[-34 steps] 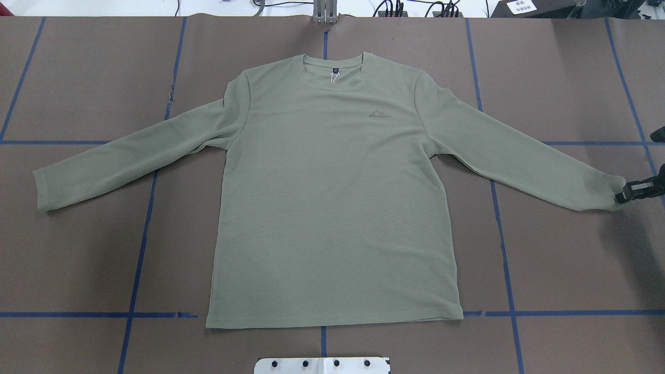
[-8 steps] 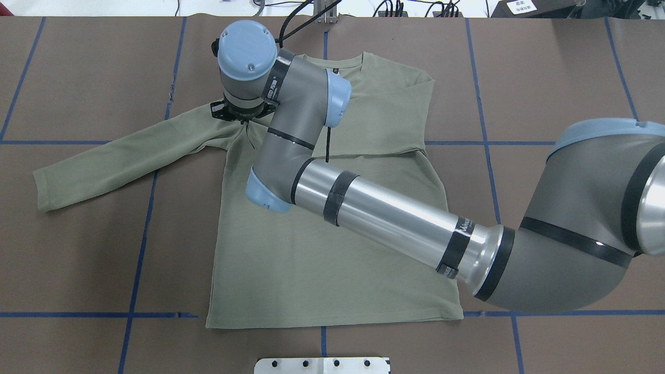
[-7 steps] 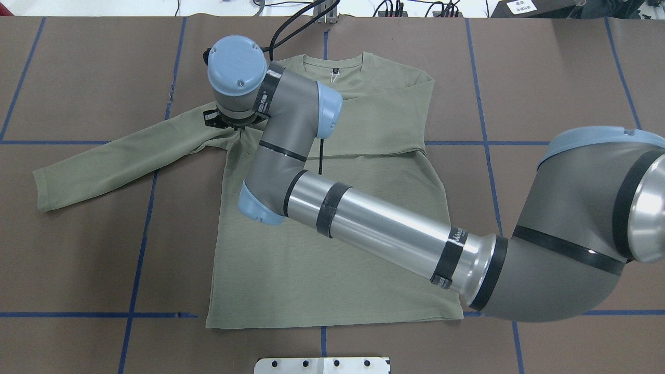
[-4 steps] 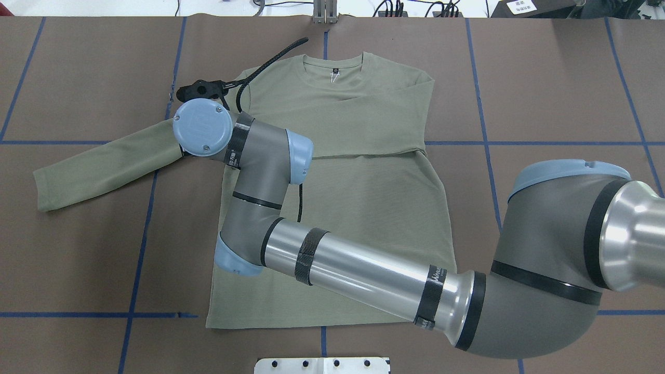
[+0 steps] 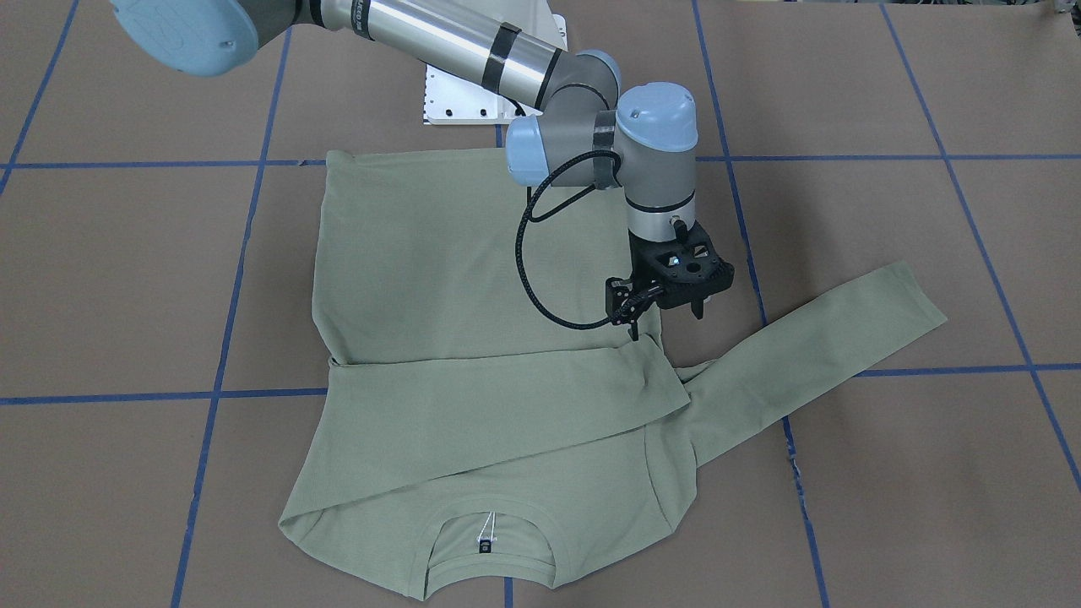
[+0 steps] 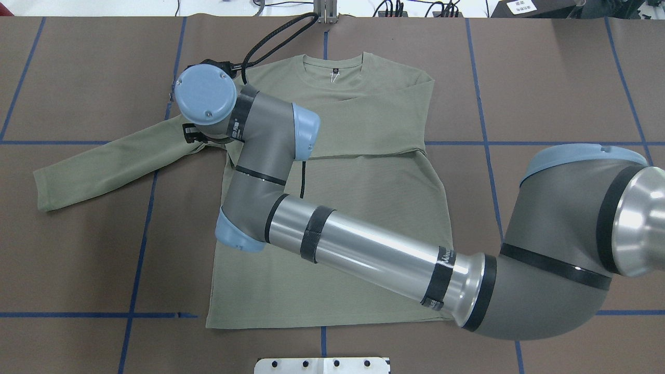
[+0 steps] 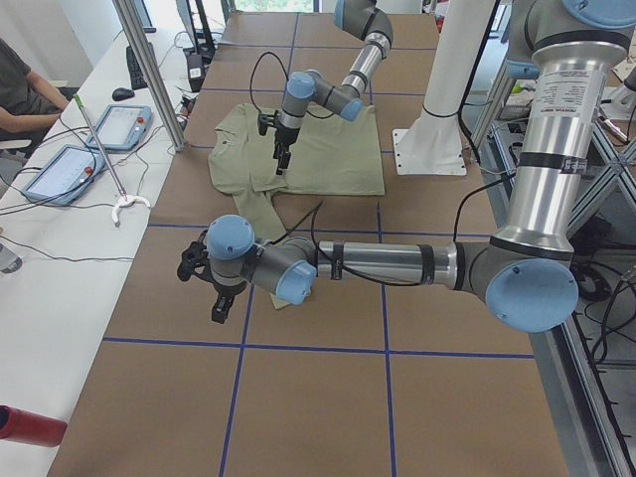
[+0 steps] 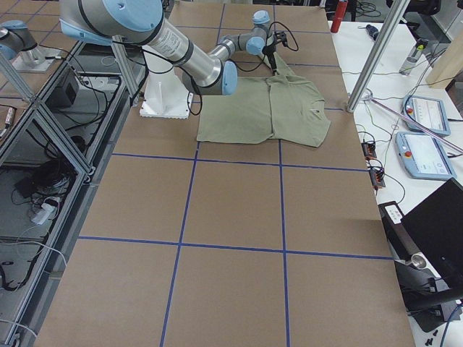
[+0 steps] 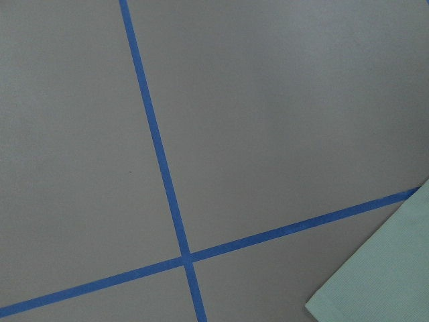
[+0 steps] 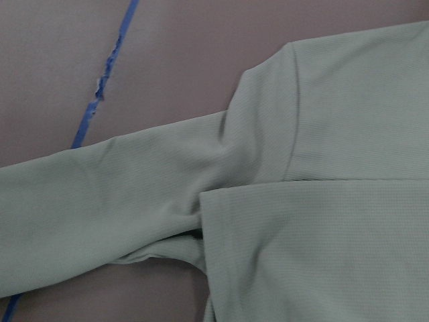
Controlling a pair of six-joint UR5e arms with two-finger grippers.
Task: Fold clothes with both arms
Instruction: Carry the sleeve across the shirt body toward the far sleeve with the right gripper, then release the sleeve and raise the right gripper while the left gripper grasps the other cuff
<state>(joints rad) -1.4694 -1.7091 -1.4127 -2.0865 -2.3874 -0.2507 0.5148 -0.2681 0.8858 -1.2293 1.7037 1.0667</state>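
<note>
**Fold status: one sleeve in, the rest not yet done**

The shirt point(image 5: 439, 279) lies flat mid-table point(image 5: 127, 279). The folded sleeve point(image 5: 507, 414) is across the chest. The other sleeve point(image 5: 828, 329) is stretched out and the hem is unfolded. The empty right gripper point(image 5: 665, 323) hovers over the cuff, jaws apart. The left gripper point(image 7: 211, 288) is empty over bare table; whether its jaws are open, I can't tell.

It's a robotics lab, plainly. Two jointed robot arms point(image 7: 397, 263) reach over a broad worktop point(image 8: 231, 289) papered brown and gridded with blue tape point(image 6: 52, 315). Aluminium posts point(image 7: 149, 70) stand along its edge. Teach pendants point(image 8: 423, 114) lie on a white side table point(image 7: 60, 258), where a person point(image 7: 20, 84) sits. Cables point(image 8: 43, 188) trail among the metal framing beside a white pedestal point(image 7: 442, 99).
</note>
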